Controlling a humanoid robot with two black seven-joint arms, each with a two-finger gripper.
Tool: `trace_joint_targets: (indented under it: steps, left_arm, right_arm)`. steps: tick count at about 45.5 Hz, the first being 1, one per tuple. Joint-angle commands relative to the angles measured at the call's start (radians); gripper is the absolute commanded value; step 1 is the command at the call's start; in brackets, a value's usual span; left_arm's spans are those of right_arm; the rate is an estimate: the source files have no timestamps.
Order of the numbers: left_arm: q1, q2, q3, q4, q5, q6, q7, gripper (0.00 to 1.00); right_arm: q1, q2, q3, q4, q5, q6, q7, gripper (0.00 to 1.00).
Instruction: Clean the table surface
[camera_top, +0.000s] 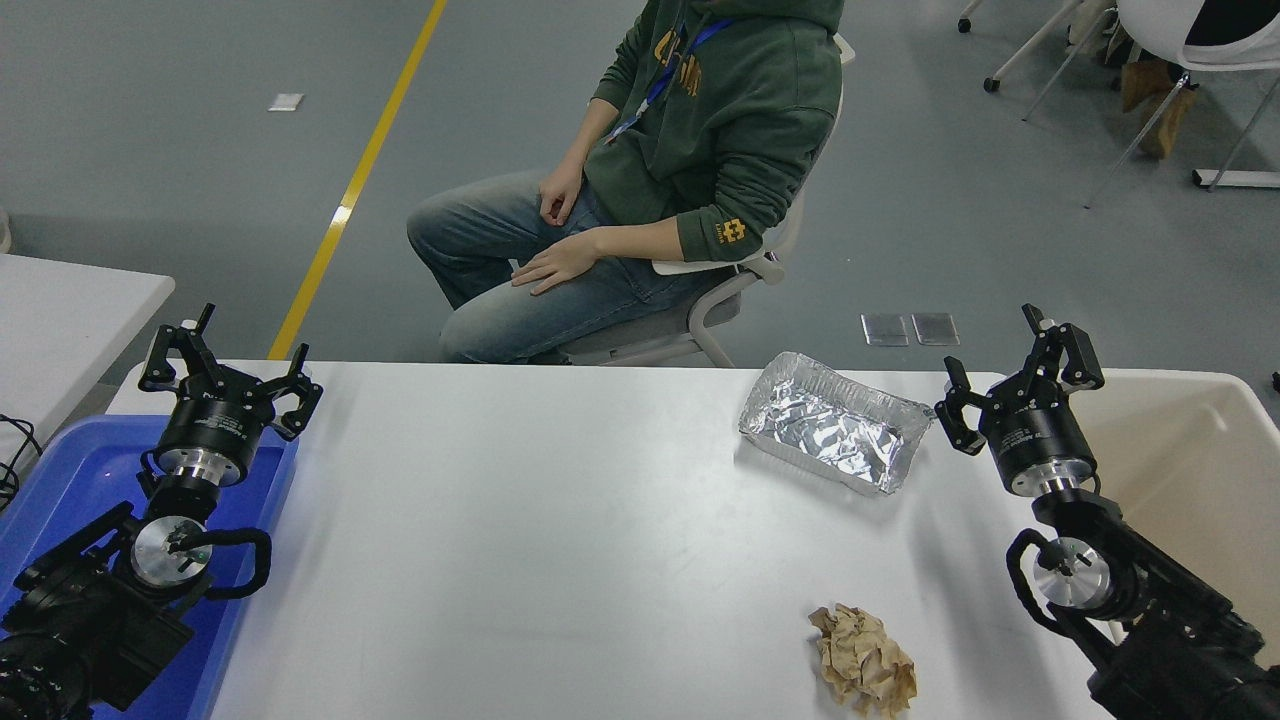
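Observation:
The white table surface (560, 540) fills the middle of the view. A crumpled silver foil tray (833, 422) lies on it at the back right. A crumpled brown paper ball (863, 673) lies near the front right edge. My right gripper (1015, 375) is open and empty, just right of the foil tray and above the table's back right corner. My left gripper (225, 365) is open and empty, parked at the lower left over the blue tray.
A blue plastic tray (60, 480) sits at the table's left end. A cream bin (1190, 450) stands at the right end. A smaller white table (70, 310) is at the far left. A person (690, 170) sits on a chair beyond the far edge.

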Motion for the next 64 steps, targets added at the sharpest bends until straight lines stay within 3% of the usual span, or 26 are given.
trace_joint_targets:
  steps: [1, 12, 21, 30, 38, 55, 61, 64]
  left_arm:
    - [0.000, 0.000, 0.000, 0.001, 0.000, 0.000, 0.000, 1.00]
    - [0.000, 0.000, 0.000, 0.001, 0.000, 0.000, 0.000, 1.00]
    - [0.000, 0.000, 0.000, 0.001, 0.000, 0.000, 0.000, 1.00]
    - [0.000, 0.000, 0.000, 0.001, 0.000, 0.000, 0.000, 1.00]
    - [0.000, 0.000, 0.000, -0.001, 0.000, 0.000, 0.000, 1.00]
    - [0.000, 0.000, 0.000, 0.001, 0.000, 0.000, 0.000, 1.00]
    - [0.000, 0.000, 0.000, 0.001, 0.000, 0.000, 0.000, 1.00]
    - [0.000, 0.000, 0.000, -0.001, 0.000, 0.000, 0.000, 1.00]
  right_arm:
    - [-0.010, -0.127, -0.017, 0.174, 0.090, -0.019, -0.148, 1.00]
    - [0.018, -0.299, -0.195, 0.263, 0.082, -0.039, -0.197, 1.00]
    - [0.163, -0.390, -0.407, 0.280, -0.002, -0.106, -0.214, 1.00]
    - [0.312, -0.429, -0.569, 0.283, -0.016, -0.148, -0.361, 1.00]
    - [0.398, -0.456, -0.605, 0.321, -0.035, -0.143, -0.602, 1.00]
    - [0.531, -0.446, -0.786, 0.318, -0.209, -0.131, -0.633, 1.00]
    - [0.587, -0.419, -0.864, 0.314, -0.331, -0.125, -0.775, 1.00]
    - [0.594, -0.413, -0.867, 0.311, -0.346, -0.096, -0.783, 1.00]
